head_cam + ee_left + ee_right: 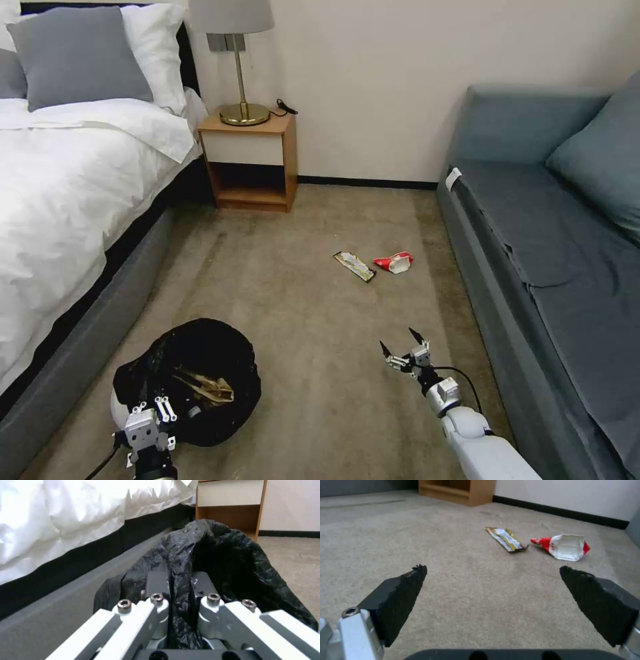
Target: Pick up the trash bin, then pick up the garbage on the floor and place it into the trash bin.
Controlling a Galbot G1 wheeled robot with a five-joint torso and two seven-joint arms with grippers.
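Small round white trash bin (119,408) with crinkled black plastic liner (230,562): at 7 o'clock in the head view, on beige carpet (300,320) just beside the grey bed base (80,347). Crumpled brown paper (207,388) lies inside it.

Left gripper (165,408): at the bin's near rim, jaws clenched on the rim with the liner pinched between its fingers (156,582).

Right gripper (401,341): at 5 o'clock, above bare carpet, jaws released and spread wide, holding nothing; black fingertips (403,590) apart.

Flat brown-and-white wrapper (354,265): near centre, on the carpet, beyond the right gripper.

Crushed red-and-white packet (395,262): just beside the wrapper toward 3 o'clock, not touching it.

Wooden nightstand (250,160): at 11 o'clock, against the wall.
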